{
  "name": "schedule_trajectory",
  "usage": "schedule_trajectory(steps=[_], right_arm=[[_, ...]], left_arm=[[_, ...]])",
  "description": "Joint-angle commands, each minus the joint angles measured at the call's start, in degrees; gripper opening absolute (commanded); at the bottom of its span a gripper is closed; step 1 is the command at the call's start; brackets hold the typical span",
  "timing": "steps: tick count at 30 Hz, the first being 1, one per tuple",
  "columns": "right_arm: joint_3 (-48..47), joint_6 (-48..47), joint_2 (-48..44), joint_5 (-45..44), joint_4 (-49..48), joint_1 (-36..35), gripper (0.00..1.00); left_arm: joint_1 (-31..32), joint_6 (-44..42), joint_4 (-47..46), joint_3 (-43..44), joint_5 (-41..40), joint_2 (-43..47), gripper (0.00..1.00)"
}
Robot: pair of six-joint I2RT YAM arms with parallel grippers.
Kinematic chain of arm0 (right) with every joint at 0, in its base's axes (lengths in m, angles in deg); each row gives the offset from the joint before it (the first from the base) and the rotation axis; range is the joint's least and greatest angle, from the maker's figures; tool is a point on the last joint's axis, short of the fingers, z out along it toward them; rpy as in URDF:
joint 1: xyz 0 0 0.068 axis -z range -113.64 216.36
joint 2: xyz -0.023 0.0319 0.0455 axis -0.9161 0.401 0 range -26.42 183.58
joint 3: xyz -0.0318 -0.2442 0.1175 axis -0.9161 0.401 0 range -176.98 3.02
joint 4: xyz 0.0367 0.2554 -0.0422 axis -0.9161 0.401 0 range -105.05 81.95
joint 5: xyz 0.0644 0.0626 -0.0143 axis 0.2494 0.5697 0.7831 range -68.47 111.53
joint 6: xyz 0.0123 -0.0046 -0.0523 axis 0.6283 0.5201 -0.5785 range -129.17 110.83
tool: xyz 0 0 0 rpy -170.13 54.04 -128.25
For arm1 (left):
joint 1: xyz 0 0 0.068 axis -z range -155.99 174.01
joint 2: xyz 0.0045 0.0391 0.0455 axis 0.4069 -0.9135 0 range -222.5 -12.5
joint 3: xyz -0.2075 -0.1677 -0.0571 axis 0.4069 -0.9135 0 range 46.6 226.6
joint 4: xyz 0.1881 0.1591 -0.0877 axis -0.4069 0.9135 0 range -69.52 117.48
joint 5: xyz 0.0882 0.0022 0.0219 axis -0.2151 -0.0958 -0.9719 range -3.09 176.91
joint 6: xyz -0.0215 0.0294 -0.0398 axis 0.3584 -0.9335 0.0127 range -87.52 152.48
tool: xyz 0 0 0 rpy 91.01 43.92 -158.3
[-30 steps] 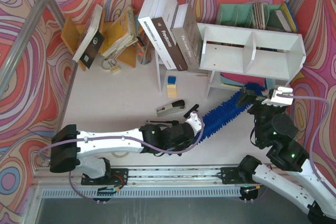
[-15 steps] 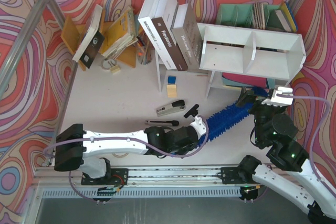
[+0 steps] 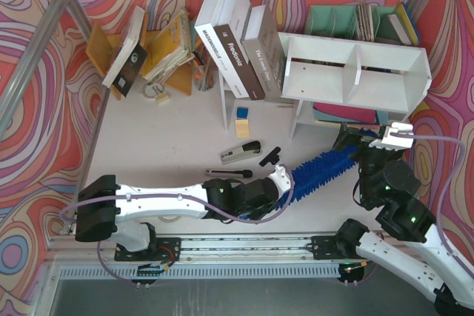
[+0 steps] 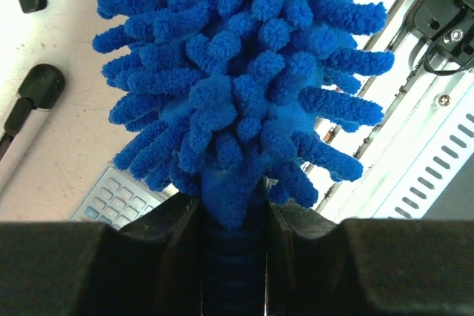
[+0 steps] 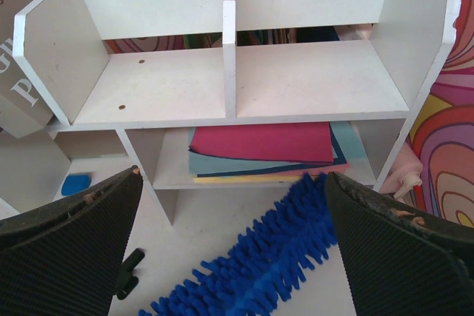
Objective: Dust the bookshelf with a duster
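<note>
The bright-blue fluffy duster [image 3: 318, 169] lies slanted over the table from my left gripper [image 3: 284, 180] toward the lower tier of the white bookshelf [image 3: 355, 72]. My left gripper [image 4: 233, 216] is shut on the duster's blue handle, and the chenille head [image 4: 237, 72] fills its view. My right gripper [image 3: 364, 138] is open and empty, just in front of the shelf's lower tier. In the right wrist view the bookshelf [image 5: 229, 79] shows two bare cubbies, and the duster head [image 5: 274, 257] lies between the wide-open fingers [image 5: 74, 249], its tip near the right one.
Coloured folders [image 5: 259, 149] lie flat in the lower tier. A stapler [image 3: 241, 152], a black pen [image 3: 229, 174] and a black clip [image 3: 269, 157] lie on the table left of the duster. Books [image 3: 237, 42] lean left of the shelf. A teal organiser [image 3: 355, 21] stands behind it.
My left gripper has moved slightly back with the duster; the duster's tip has drawn back a little from the shelf's lower tier. The right arm has stayed still.
</note>
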Motion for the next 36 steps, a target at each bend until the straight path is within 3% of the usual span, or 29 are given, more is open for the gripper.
schedule_trajectory(steps=[1, 17, 24, 36], right_arm=[[0.3, -0.5, 0.2, -0.8, -1.4, 0.1, 0.99], [0.2, 0.0, -0.4, -0.5, -0.9, 0.1, 0.99], [0.2, -0.2, -0.9, -0.5, -1.0, 0.2, 0.99], [0.3, -0.4, -0.8, -0.5, -1.3, 0.1, 0.99]], left_arm=[[0.6, -1.3, -0.6, 2.1, 1.8, -1.8, 0.0], [-2.8, 0.0, -1.2, 9.1, -10.8, -12.5, 0.0], [-4.0, 6.3, -1.2, 5.9, -17.7, -9.7, 0.0], [-4.0, 19.2, 9.6, -1.3, -22.0, -0.2, 0.0]])
